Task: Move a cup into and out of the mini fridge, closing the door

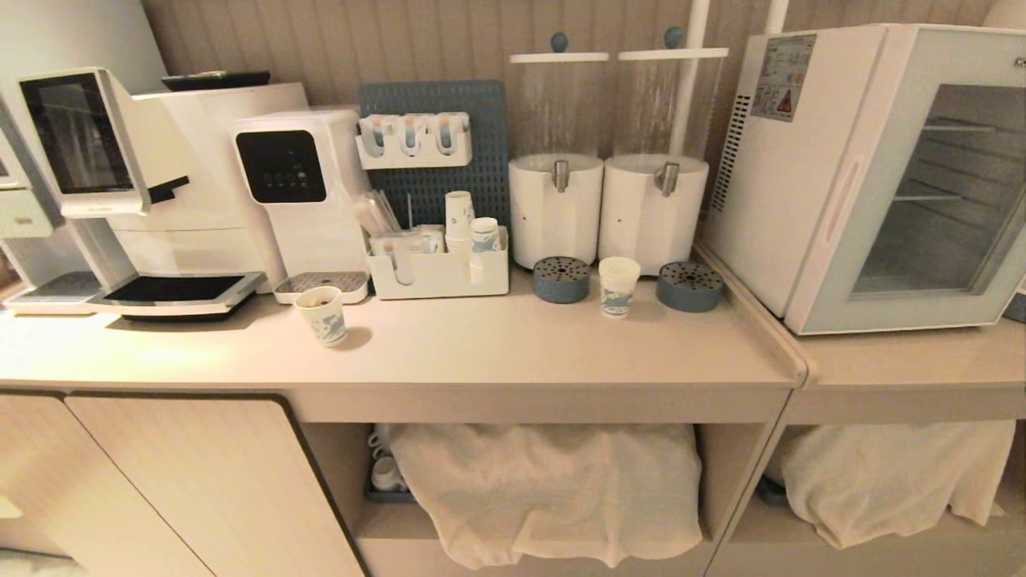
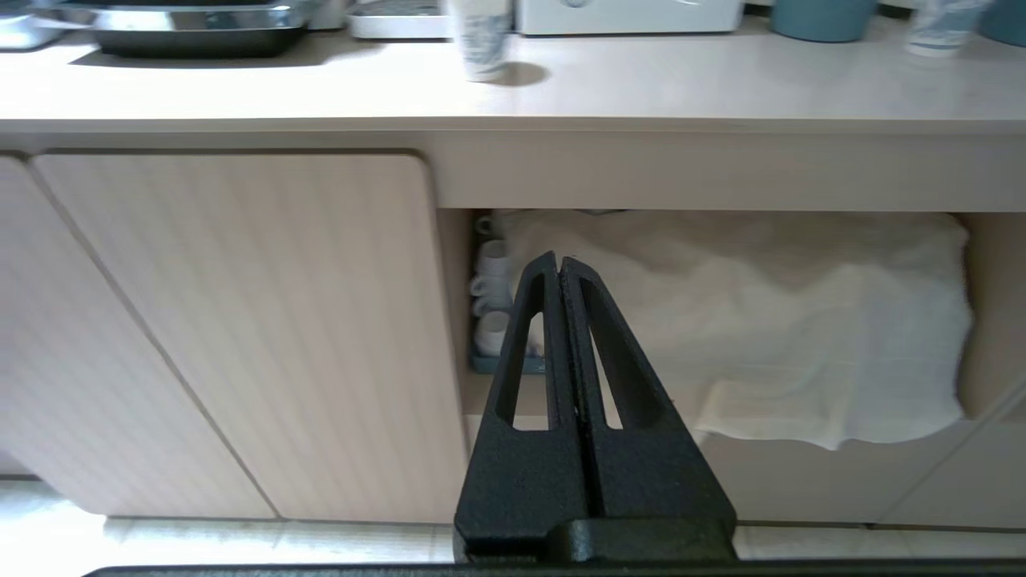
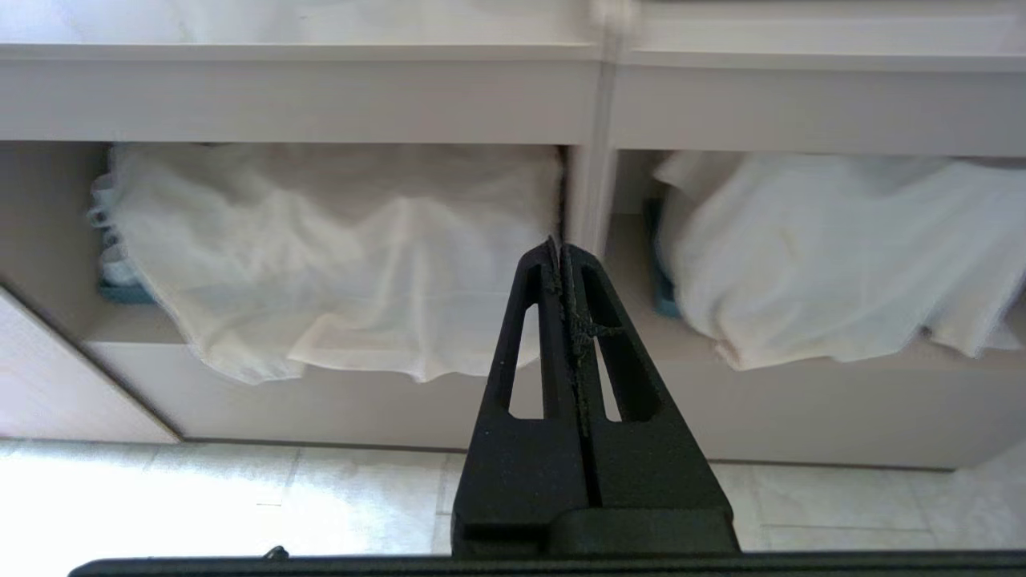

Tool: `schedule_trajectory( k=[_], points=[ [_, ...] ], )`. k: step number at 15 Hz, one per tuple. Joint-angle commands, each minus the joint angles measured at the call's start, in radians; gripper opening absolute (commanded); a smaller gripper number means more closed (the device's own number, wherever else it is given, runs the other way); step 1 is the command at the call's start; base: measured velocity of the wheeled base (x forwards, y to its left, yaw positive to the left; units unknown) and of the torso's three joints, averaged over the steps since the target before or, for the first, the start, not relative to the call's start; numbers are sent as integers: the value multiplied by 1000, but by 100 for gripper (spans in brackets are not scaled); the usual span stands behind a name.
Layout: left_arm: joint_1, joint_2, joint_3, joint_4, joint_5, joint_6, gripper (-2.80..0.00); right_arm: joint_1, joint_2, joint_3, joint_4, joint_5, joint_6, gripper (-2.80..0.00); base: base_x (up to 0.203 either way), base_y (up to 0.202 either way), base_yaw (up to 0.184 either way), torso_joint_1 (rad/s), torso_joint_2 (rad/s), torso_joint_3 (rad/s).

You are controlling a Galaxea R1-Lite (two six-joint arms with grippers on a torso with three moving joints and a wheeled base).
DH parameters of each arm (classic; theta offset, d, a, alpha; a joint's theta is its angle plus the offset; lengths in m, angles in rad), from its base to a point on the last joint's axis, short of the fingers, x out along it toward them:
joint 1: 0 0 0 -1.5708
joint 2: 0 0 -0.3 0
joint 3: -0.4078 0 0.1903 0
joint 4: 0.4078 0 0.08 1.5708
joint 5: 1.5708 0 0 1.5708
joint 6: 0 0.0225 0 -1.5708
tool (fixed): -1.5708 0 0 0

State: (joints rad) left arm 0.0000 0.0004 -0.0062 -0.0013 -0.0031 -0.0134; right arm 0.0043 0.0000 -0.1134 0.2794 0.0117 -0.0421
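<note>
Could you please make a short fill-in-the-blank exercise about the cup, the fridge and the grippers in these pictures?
1. The fridge door is ____.
2. The cup stands between two blue round ____.
3. The left gripper and the right gripper are both ____, holding nothing.
4. The other cup, near the coffee machine, holds something ____.

Missing words: closed; drip trays; shut; brown

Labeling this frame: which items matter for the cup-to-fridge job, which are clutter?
Job:
cup
mini fridge
door, closed

Clutter:
cup with brown contents
stacked paper cups
coffee machine
two dispensers
</note>
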Motion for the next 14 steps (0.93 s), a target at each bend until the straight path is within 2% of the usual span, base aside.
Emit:
schedule_trajectory(
  k=[1, 4, 14],
  points=[
    [0, -2, 0, 0, 0, 0, -280, 0, 2, 0, 1, 1, -1, -280, 0, 188, 0, 1, 2, -1],
    [0, -2, 0, 0, 0, 0, -280, 0, 2, 0, 1, 1, -1, -280, 0, 121, 0, 2, 3, 1],
    [0, -2, 0, 0, 0, 3, -280, 0, 0, 0, 1, -3, 13, -280, 0, 0, 0, 0, 0, 0]
  ],
)
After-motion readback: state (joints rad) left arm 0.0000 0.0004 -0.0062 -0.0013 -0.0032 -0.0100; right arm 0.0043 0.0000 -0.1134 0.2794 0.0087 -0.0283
